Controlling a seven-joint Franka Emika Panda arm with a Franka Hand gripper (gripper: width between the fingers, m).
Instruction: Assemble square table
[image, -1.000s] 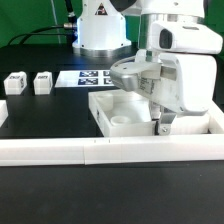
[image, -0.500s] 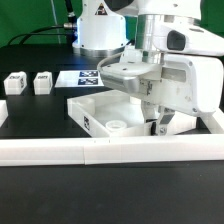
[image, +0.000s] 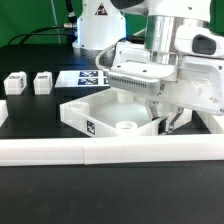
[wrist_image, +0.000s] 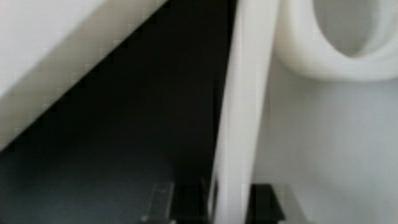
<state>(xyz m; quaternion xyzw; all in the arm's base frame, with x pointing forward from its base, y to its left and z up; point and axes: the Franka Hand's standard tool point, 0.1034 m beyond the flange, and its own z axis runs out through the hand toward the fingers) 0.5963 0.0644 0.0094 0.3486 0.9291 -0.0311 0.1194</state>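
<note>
Your claw (image: 166, 122) is pinched tight on the thin raised rim (wrist_image: 249, 110) of the white tabletop (image: 100, 108), near the middle of one side. The slab stretches away from the claw toward the exterior view's left, just behind the low white wall (image: 60, 150). A short leg (image: 42, 82) and a second leg (image: 15, 82) stand well apart from the claw, past the slab's far corner

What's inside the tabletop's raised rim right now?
Inside the square table top, three round sockets show on the white floor. The gripper, shut on the rim, and the arm cover the side toward the exterior view's right; anything there is hidden.
</note>
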